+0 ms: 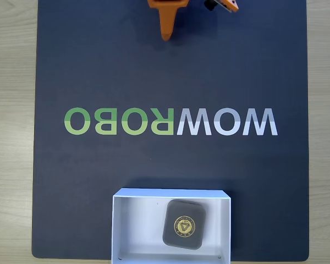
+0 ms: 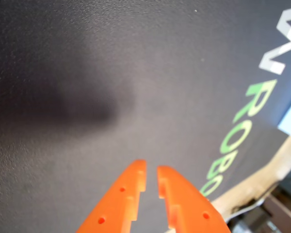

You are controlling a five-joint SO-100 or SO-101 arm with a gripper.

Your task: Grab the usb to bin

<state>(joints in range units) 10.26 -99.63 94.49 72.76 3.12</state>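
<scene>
Looking at the fixed view, your job reads as finished — the small flat dark-grey rounded-square usb case [image 1: 184,224] already lies inside the shallow white rectangular open-top bin [image 1: 116,225], right of its centre, flat on the floor, slightly askew to the walls. Nothing left but parking the arm, as far as I can judge. Case looks intact: round gold emblem with a triangle faces up, matte shell, no visible damage. Orange plastic claw [image 2: 151,182] sits at the top edge of the fixed view, well apart from the bin, over the dark mat [image 1: 99,176] with the WOWROBO lettering [image 1: 170,121] on the pale wood desk [image 1: 11,132]. Wrist view shows the jaws nearly together — narrow slit, nothing between them.
</scene>
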